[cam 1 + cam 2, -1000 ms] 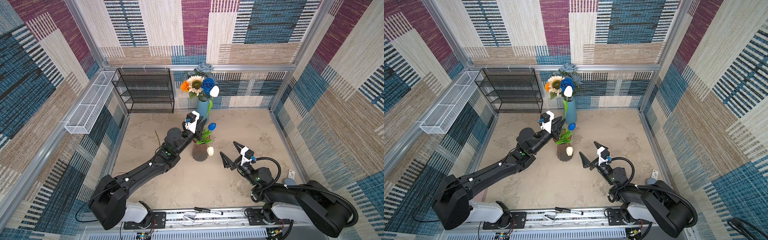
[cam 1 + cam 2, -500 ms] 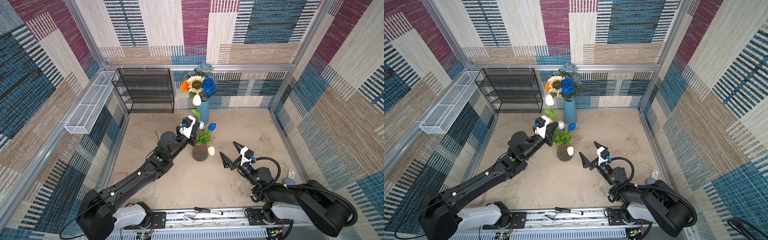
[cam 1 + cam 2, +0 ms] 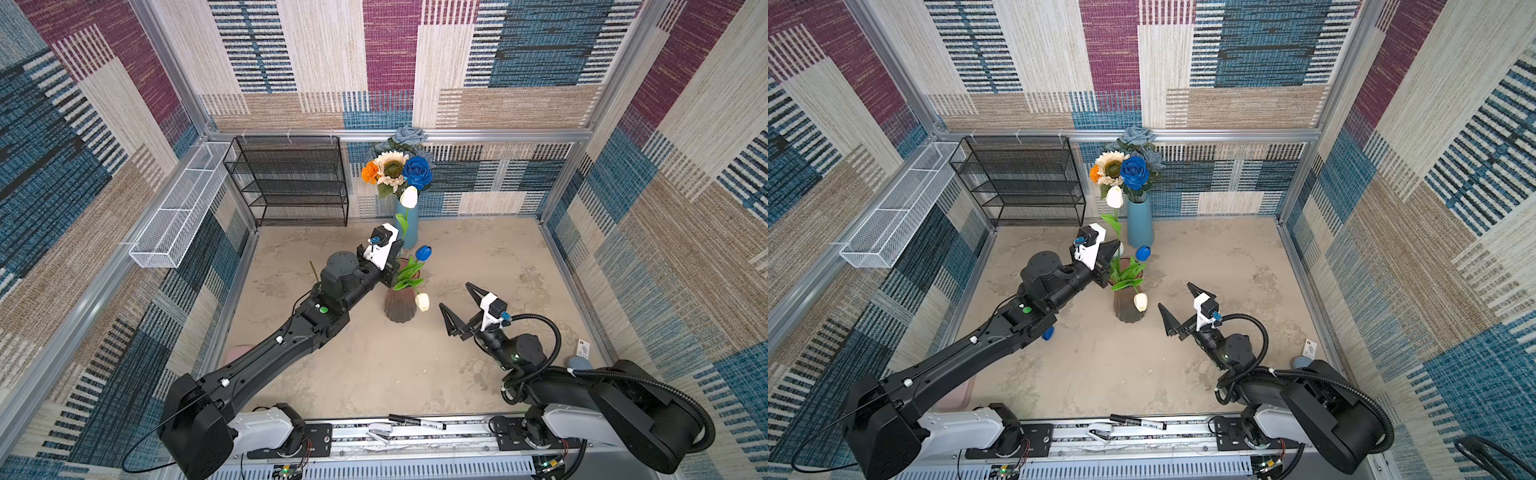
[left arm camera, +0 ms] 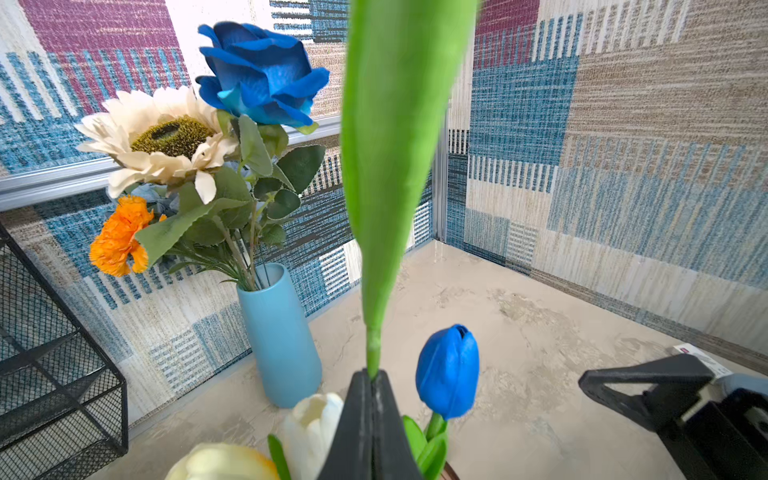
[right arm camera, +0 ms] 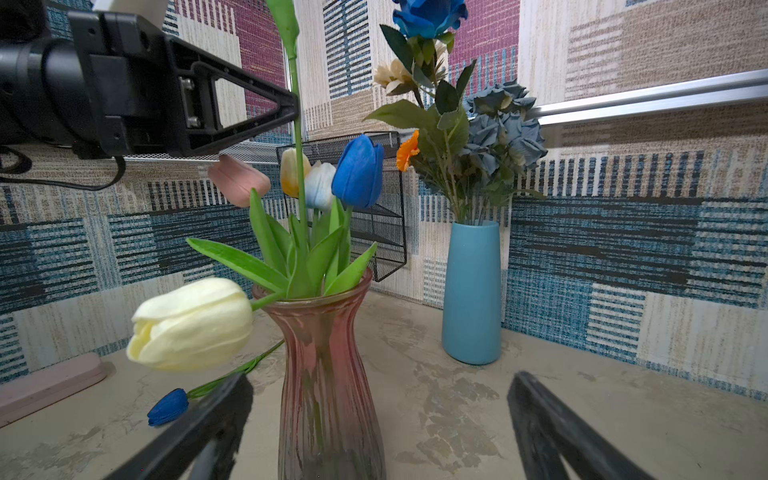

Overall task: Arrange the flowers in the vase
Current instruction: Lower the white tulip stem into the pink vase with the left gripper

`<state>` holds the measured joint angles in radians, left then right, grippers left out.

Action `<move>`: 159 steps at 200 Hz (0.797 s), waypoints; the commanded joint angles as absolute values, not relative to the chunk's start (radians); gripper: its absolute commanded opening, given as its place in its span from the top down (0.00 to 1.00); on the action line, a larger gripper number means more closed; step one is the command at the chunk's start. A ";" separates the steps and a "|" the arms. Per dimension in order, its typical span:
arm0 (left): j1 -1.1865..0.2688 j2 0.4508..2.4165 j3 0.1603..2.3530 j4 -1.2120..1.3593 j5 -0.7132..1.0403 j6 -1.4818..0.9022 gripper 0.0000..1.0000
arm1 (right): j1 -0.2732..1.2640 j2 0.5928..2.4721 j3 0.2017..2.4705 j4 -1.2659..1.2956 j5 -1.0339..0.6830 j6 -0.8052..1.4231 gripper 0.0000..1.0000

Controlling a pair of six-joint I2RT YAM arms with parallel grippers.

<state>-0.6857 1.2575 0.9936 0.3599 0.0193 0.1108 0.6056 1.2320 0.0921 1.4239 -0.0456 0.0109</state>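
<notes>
Nearest the camera, a marker (image 3: 417,422) lies on the rail between the two arm bases. A bit further in, the right gripper (image 3: 455,296) sits low over the table (image 3: 478,249) with its jaws spread wide and nothing in them. It points at the vase (image 3: 400,307), near it but not touching. Over on the left, a loose blue tulip (image 3: 1048,332) lies flat on the table right by the left arm.

The vase is ribbed reddish glass, upright around mid-table. In it are a cream tulip (image 5: 191,324) flopped over the rim on the right gripper's side, plus a blue tulip (image 5: 358,170), a pink tulip (image 5: 239,179), a yellow tulip (image 5: 291,170) and a pale tulip (image 5: 320,183) standing up among green leaves.

The left gripper (image 3: 1116,246) is right above the vase mouth, jaws pinched together on the stem of a white tulip (image 3: 409,196). The stem stands roughly upright, with the bloom way up above the gripper. Below the grip it runs down into the leaves at the mouth, and I can't see where its end sits.

At the back wall, a blue vase (image 3: 409,232) holds a blue rose (image 3: 417,171), a sunflower (image 3: 390,168), a marigold (image 3: 369,172) and dusty roses (image 3: 409,136). Left of it stands a black mesh rack (image 3: 291,183), and a white wire basket (image 3: 183,208) hangs on the left wall.
</notes>
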 commanded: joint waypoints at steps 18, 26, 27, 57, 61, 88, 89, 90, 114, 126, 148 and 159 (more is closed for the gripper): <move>-0.686 1.286 0.992 0.460 0.123 0.113 1.00 | 0.606 1.243 0.103 1.465 -0.060 0.022 0.00; -0.685 1.296 0.987 0.482 0.113 0.113 1.00 | 0.606 1.244 0.103 1.467 -0.061 0.021 0.00; -0.685 1.298 0.987 0.483 0.111 0.113 1.00 | 0.607 1.244 0.103 1.467 -0.061 0.021 0.00; -0.686 1.327 1.002 0.518 0.082 0.126 1.00 | 0.605 1.243 0.101 1.467 -0.057 0.020 0.00; -0.686 1.327 1.006 0.517 0.081 0.128 1.00 | 0.606 1.243 0.102 1.466 -0.057 0.020 0.00; -0.686 1.322 1.039 0.514 0.096 0.130 1.00 | 0.606 1.243 0.101 1.467 -0.055 0.020 0.00; -0.686 1.322 1.040 0.514 0.096 0.130 1.00 | 0.606 1.243 0.101 1.468 -0.055 0.020 0.00; -0.686 1.322 1.041 0.514 0.097 0.129 1.00 | 0.606 1.243 0.101 1.468 -0.055 0.020 0.00; -0.686 1.327 1.042 0.518 0.063 0.143 1.00 | 0.606 1.246 0.103 1.468 -0.060 0.022 0.00; -0.686 1.322 1.036 0.520 0.053 0.146 1.00 | 0.606 1.244 0.101 1.466 -0.058 0.021 0.00; -0.685 1.311 1.028 0.517 0.034 0.158 1.00 | 0.606 1.240 0.101 1.464 -0.052 0.019 0.00; -0.686 1.298 1.019 0.532 0.028 0.153 1.00 | 0.607 1.242 0.100 1.467 -0.053 0.020 0.00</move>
<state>-0.6857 1.3193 1.0306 0.4767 0.0551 0.1226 0.6056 1.2423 0.0959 1.4235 -0.0525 0.0109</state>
